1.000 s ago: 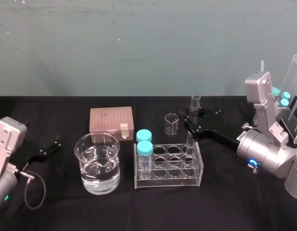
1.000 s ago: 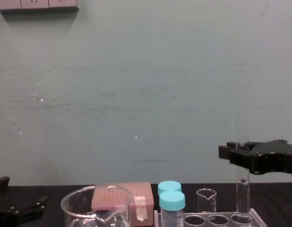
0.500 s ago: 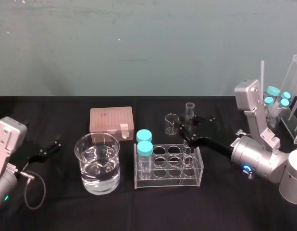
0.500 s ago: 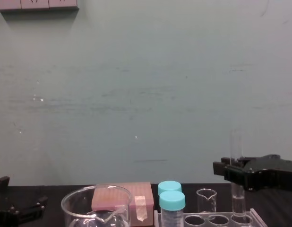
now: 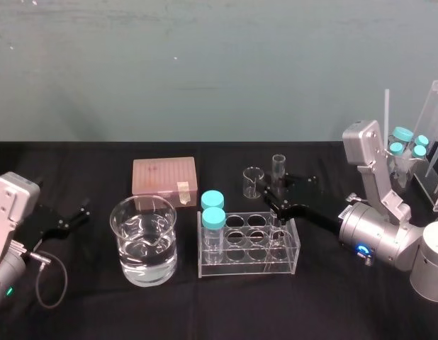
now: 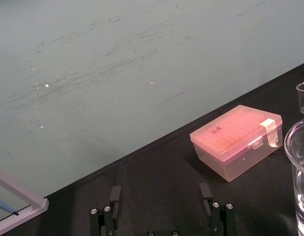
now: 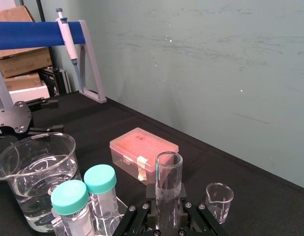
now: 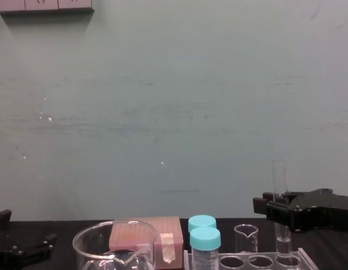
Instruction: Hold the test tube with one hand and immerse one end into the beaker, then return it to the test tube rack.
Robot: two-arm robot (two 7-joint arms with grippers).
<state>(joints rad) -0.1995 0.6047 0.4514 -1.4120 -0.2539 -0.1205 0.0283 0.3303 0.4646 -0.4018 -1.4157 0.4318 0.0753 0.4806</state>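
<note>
- Left of the pale translucent plastic test tube rack (image 5: pixel 249 263) stands the wide clear glass beaker (image 5: pixel 144 241), part-filled with clear liquid.
- Well left of the rack, the left gripper (image 6: pixel 160 196) idles, its jaws apart.
- The black two-fingered right gripper (image 5: pixel 278 202) clamps the long clear glass test tube (image 5: pixel 278 173) upright in the rack's far right hole, likely steadying it.
- No writing is readable.

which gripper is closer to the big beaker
Left. The left gripper is open, off to the big beaker's left side; the right gripper is farther, beyond the rack, shut on the test tube.
</note>
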